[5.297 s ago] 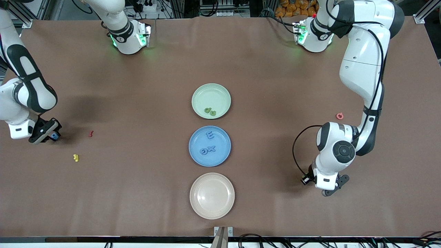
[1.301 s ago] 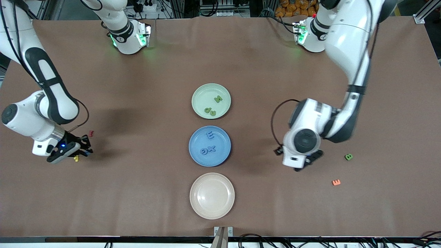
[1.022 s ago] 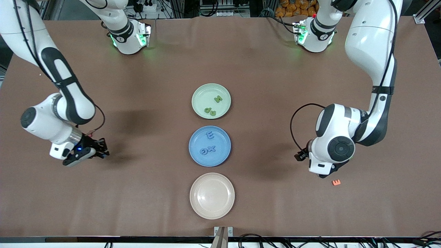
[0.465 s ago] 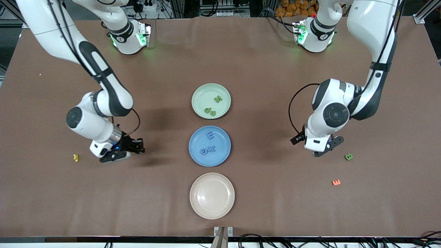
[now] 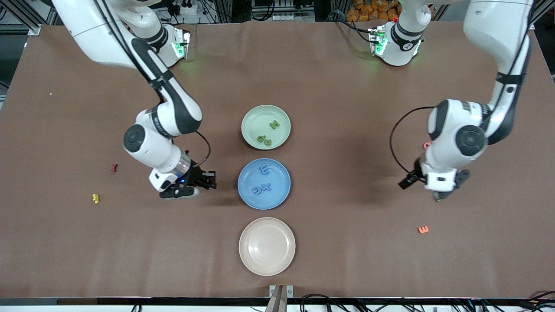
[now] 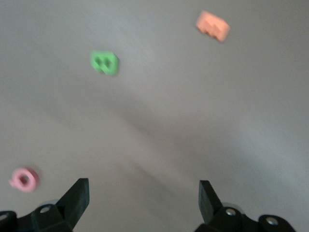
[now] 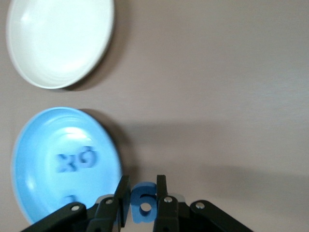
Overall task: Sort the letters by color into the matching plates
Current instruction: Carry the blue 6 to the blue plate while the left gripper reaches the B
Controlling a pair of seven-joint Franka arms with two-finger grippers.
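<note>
R gripper (image 7: pixel 143 205) clamps blue letter (image 7: pixel 143 202) beside blue plate (image 5: pixel 284 193). L gripper (image 6: pixel 143 205) wide open, empty, over tabletop (image 5: pixel 347 242).

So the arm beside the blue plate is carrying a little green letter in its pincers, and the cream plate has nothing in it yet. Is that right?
Nearly. The letter in the right tool is blue, not green; the right wrist view shows it pinched between the fingers, beside the blue plate. The rest holds: the cream plate has nothing in it yet.
</note>
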